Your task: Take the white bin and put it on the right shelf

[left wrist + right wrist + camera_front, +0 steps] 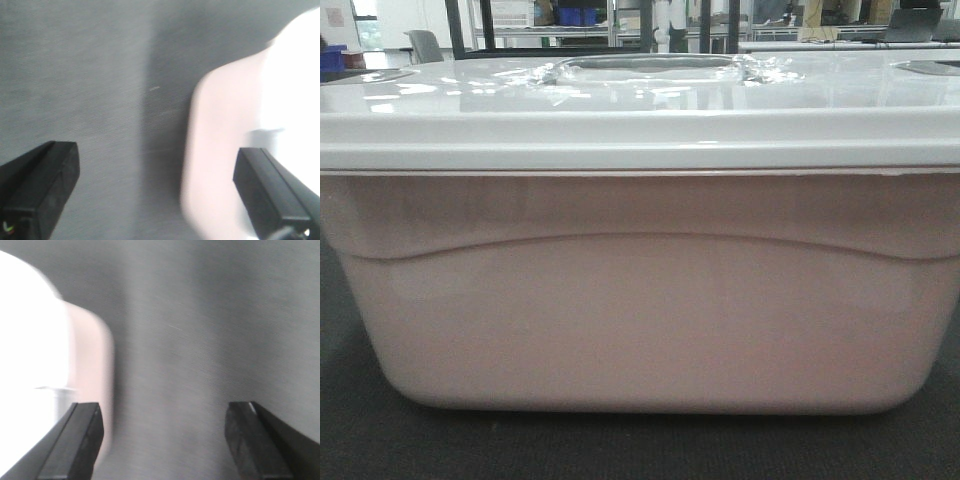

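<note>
The white bin (640, 310) fills the front view: a pinkish translucent tub with a curved ridge, under a glossy white lid (640, 100), standing on dark carpet. My left gripper (156, 165) is open wide above the carpet. The bin's rounded left end (220, 150) lies between its fingers, close to the right finger (265, 195). My right gripper (162, 420) is also open wide, and the bin's right end (87, 355) sits just by its left finger (75, 445). I cannot tell whether either finger touches the bin. Neither gripper holds anything. The right shelf is out of view.
Grey carpet (75, 75) surrounds the bin on both sides. Behind the bin stand dark rack uprights (455, 25), a rack with blue bins (577, 15), a chair (425, 45) and desks with equipment at the back right.
</note>
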Tool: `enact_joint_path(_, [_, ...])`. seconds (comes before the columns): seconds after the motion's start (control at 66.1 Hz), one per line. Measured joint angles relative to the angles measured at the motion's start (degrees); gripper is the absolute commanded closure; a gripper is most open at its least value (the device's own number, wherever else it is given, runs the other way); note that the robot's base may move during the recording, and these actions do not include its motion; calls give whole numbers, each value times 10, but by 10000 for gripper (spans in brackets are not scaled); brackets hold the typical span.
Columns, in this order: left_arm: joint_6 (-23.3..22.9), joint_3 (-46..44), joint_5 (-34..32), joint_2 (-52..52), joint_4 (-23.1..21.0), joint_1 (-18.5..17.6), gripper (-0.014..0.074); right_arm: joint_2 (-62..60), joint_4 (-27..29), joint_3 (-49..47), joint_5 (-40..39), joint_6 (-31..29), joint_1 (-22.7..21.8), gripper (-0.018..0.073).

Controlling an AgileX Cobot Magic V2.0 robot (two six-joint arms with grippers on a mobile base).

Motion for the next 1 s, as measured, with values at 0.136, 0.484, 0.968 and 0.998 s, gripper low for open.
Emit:
enact_joint_path(0.136, [103,0,29,0,-145,61,106,0,121,2,0,-69,-70,-42])
enact_joint_path(0.484, [218,64,76,1,-285,102,106,0,287,126,-7,-172,-109,-42])
enact_joint_path(0.968, [274,81,70,77,-340,66,106,-19,339,187,-16,-195,-102,-42])
enact_joint_path(0.998, [275,81,70,80,-341,60,106,-19,340,188,-16,-195,-99,-42])
